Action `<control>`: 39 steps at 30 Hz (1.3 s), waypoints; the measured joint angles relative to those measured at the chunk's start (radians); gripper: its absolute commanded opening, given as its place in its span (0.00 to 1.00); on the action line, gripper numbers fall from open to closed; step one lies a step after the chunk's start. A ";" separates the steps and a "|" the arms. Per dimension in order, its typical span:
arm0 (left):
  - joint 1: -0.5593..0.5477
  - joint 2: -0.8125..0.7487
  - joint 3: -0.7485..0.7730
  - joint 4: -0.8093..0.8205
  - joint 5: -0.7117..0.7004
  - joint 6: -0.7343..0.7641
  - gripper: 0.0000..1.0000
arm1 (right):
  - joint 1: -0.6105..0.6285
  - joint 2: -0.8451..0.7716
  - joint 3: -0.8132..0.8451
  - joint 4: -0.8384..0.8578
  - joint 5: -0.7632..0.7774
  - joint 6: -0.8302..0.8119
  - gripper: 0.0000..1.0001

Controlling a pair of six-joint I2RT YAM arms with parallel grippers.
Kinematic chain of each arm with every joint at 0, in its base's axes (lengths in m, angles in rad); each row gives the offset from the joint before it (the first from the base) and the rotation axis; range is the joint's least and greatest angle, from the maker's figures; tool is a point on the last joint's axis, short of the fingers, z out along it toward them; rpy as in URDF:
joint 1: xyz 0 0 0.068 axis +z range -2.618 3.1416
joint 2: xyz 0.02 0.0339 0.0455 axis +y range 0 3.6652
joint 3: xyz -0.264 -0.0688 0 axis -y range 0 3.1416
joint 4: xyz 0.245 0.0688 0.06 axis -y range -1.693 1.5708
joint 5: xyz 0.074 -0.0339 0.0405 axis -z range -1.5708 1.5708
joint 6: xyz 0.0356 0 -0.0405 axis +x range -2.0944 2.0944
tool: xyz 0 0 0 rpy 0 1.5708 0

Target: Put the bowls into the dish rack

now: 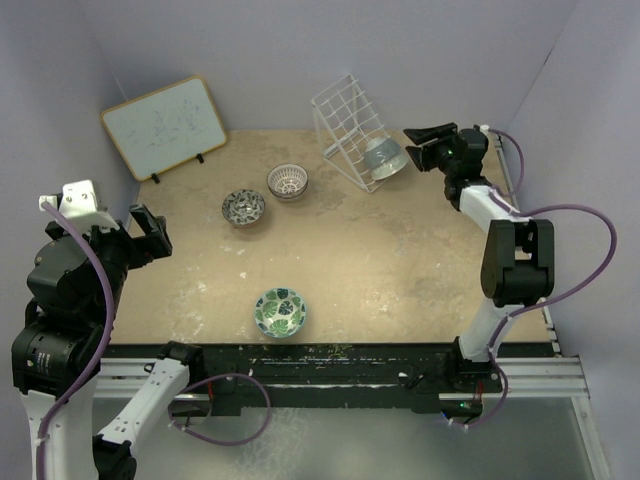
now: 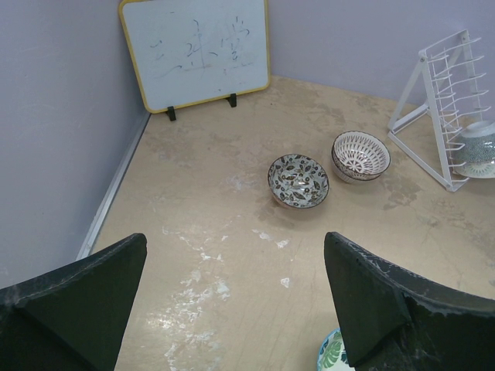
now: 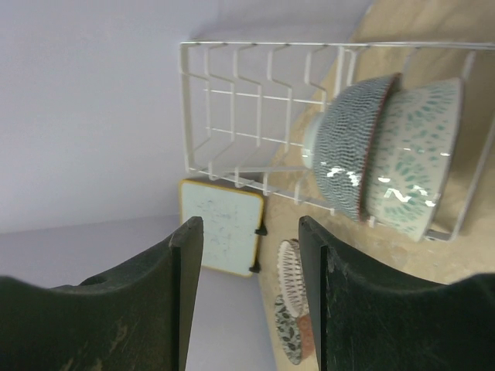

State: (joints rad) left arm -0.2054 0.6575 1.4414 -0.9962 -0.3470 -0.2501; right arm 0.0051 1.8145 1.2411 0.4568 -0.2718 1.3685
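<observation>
- Dish rack (image 1: 345, 120): white wire grid at the far right of the table (image 1: 400, 260). Holds 2 bowls nested on edge: dark speckled bowl (image 3: 344, 147) and green-white bowl (image 3: 414, 147).
- Still on the table, 3 bowls: lattice bowl (image 1: 287, 181) and grey-patterned bowl (image 1: 243, 208) just beside each other, left of the rack. Green leafy bowl (image 1: 280, 312) sits near the front edge, well apart.
- Progress, judged: 2 of 5 loaded, 3 left.
- Right gripper (image 1: 415, 140): arm stretched to the far right corner, near the racked bowls but not touching. Fingers spread, nothing held.
- Left gripper (image 1: 152, 230): raised over the left side, well apart from every bowl. Fingers spread, empty.
</observation>
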 measured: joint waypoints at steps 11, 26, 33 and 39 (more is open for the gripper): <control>0.000 -0.001 0.000 0.000 0.007 0.000 0.99 | 0.078 -0.112 -0.009 -0.283 0.041 -0.341 0.76; 0.000 0.015 0.036 0.006 0.022 0.010 0.99 | 0.638 -0.250 0.026 -0.636 0.048 -0.818 0.77; 0.000 0.009 0.088 0.005 0.015 0.025 0.99 | 0.930 -0.166 0.091 -0.710 0.002 -0.967 0.77; 0.000 -0.010 0.108 -0.019 0.009 0.026 0.99 | 1.124 -0.042 0.177 -0.776 0.061 -1.017 0.77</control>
State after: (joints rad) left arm -0.2054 0.6479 1.5494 -1.0153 -0.3378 -0.2241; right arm 1.1290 1.7725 1.4181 -0.3191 -0.2111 0.3515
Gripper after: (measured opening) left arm 0.990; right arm 0.775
